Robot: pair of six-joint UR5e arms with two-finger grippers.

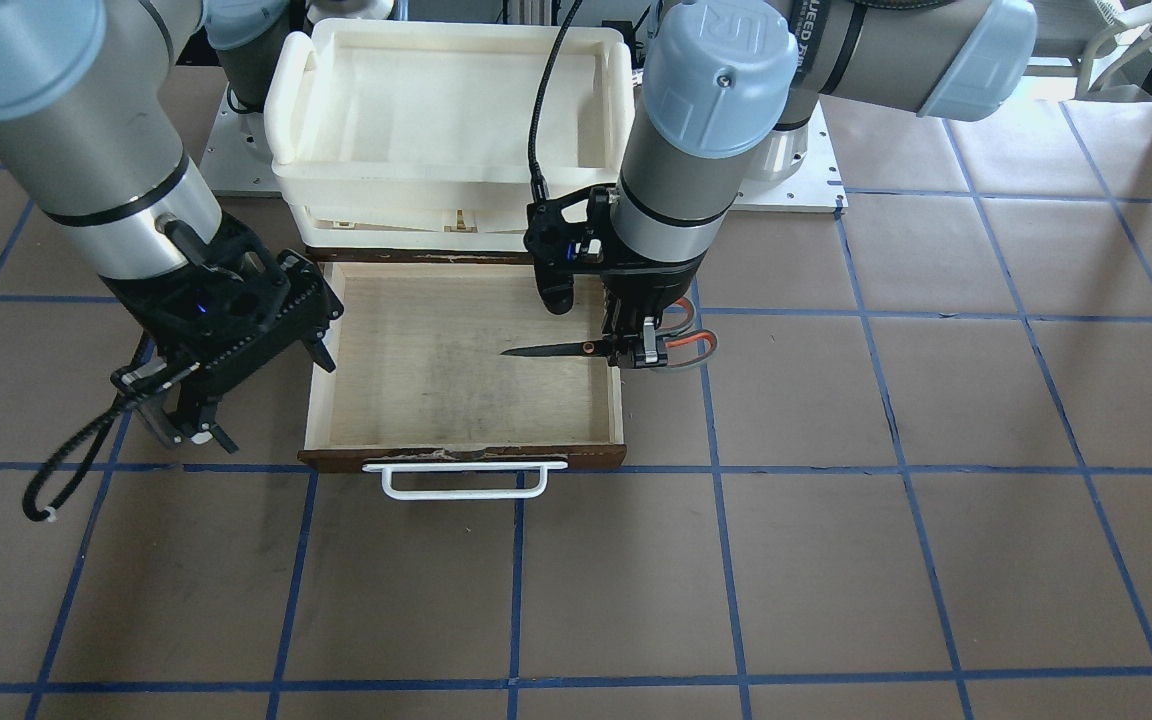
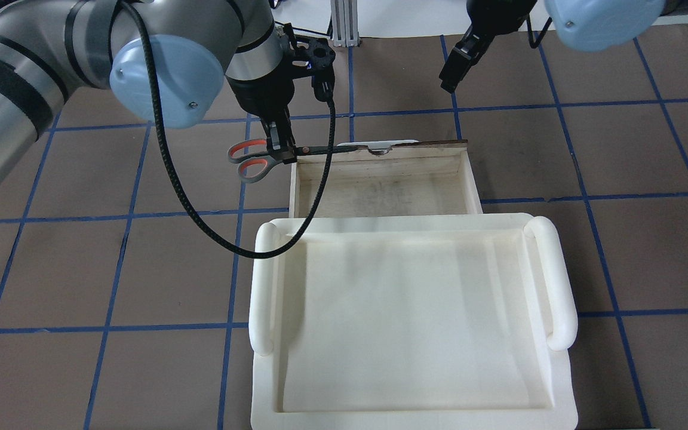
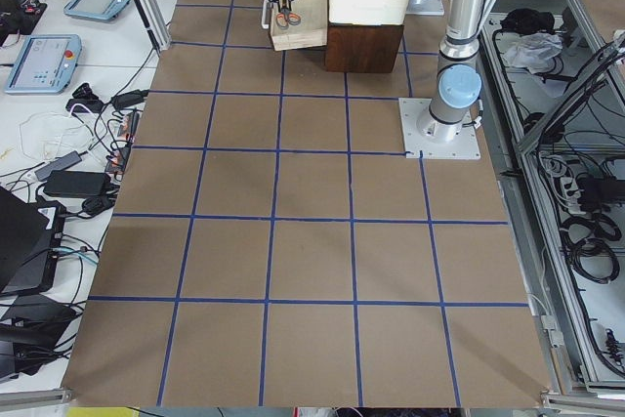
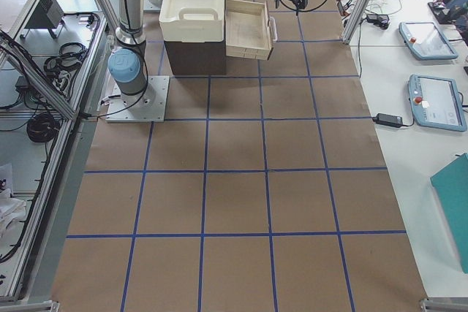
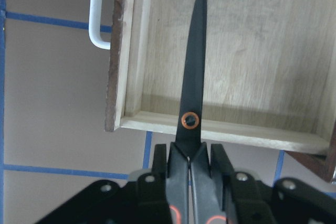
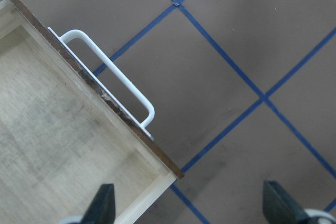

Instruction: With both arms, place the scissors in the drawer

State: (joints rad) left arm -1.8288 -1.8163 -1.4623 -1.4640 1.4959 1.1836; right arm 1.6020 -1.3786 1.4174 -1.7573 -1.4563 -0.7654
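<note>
My left gripper is shut on the scissors near the pivot. It holds them level above the side wall of the open drawer. The dark blades reach over the pale drawer floor, and the grey and orange handles stick out beyond the drawer's side. The left wrist view shows the blade above the drawer's inside. My right gripper is open and empty, above the table just outside the drawer's other side. Its fingertips frame the drawer's front corner.
A cream-white plastic tray sits on top of the cabinet behind the drawer, large in the overhead view. The white bar handle is on the drawer's front. A black cable loops from the left wrist over the tray's corner.
</note>
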